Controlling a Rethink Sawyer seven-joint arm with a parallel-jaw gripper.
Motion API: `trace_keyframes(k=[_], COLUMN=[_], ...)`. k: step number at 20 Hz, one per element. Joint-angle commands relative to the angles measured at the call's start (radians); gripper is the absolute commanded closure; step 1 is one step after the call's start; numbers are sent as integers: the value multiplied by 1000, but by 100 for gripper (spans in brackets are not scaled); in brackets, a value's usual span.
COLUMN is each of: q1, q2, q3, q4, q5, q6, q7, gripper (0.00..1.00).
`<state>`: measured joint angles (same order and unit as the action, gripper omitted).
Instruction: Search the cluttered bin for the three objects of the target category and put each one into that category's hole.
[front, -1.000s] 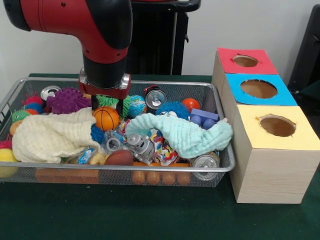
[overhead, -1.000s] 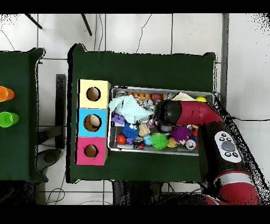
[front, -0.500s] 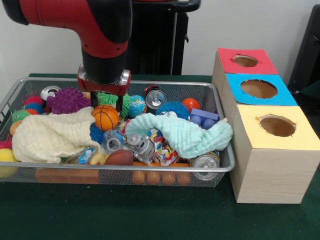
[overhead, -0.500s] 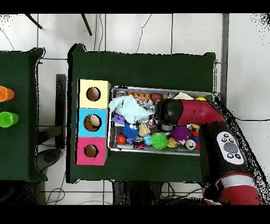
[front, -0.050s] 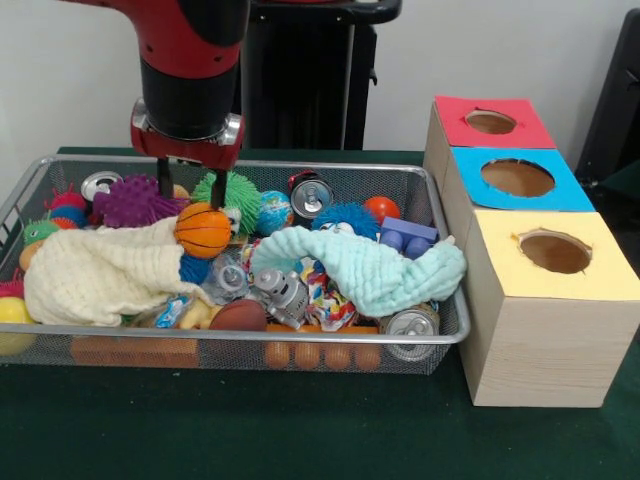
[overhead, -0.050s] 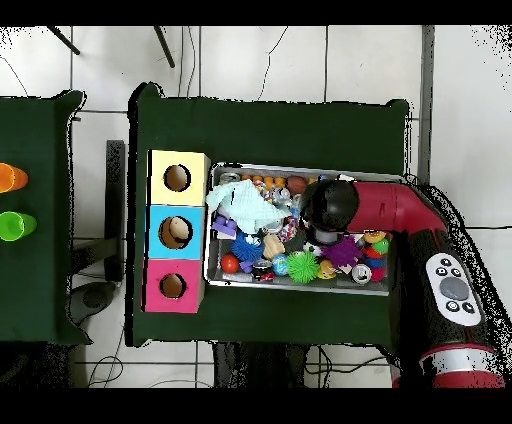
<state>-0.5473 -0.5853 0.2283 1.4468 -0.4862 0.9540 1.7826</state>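
From the front I see the wire bin (front, -0.050s: 20, 205) at left, a cream cloth (front, -0.050s: 95, 275) draped inside. The gripper (front, -0.050s: 188, 192) sits just above the small basketball (front, -0.050s: 203, 230), its two fingers (front, -0.050s: 163, 181) spread apart and holding nothing. Right of that lies a mint cloth (front, -0.050s: 370, 270), then the three-hole box (front, -0.050s: 520, 330). Overhead, the arm (overhead, -0.050s: 385, 210) hides gripper and ball alike.
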Motion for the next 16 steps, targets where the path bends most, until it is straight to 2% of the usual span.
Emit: trace_keyframes(k=[1,16], q1=[-37,-47], q2=[17,53], q3=[82,90], q4=[-52,-61], q5=[-55,-67], q6=[73,38], q7=[-272,-257], gripper=[0,0])
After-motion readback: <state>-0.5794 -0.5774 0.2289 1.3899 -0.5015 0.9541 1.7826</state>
